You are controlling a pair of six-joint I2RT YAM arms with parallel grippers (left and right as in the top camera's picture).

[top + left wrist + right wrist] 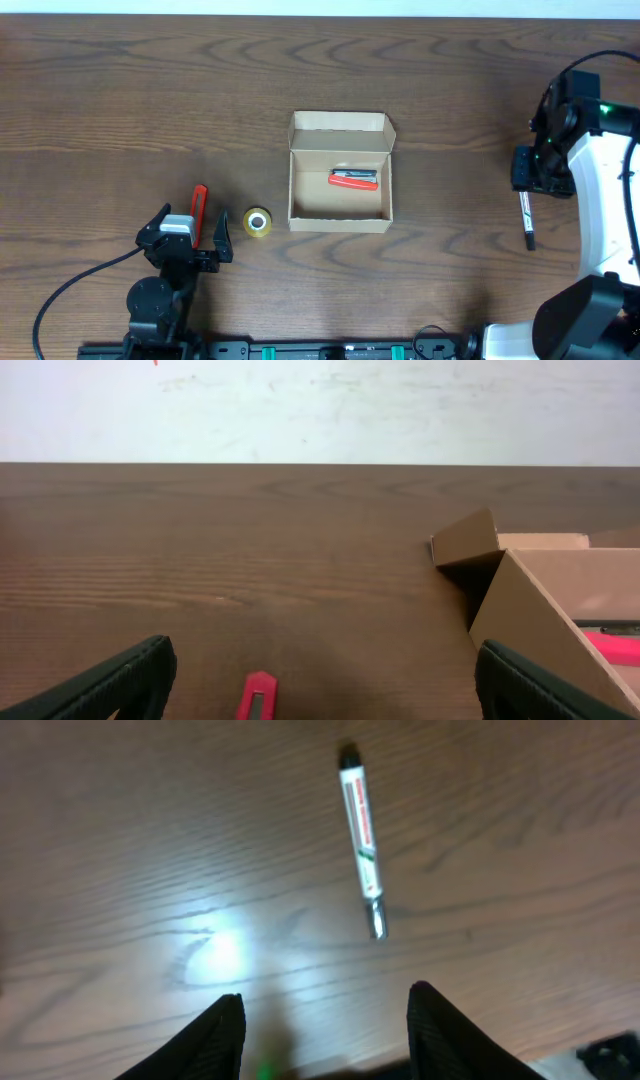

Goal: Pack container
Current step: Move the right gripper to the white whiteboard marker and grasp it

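Left end effector point(190, 232) spread wide, empty; slim red plastic tool point(198, 205) lying between its fingers; small yellow tape roll point(257, 223) just beside; right end effector point(325, 1020) parted, empty, above brown wooden table point(100, 100); white marker pen point(361, 840) ahead; tan cardboard box container point(340, 222) mid-table, flap lid open, red-and-grey item point(353, 180) inside.
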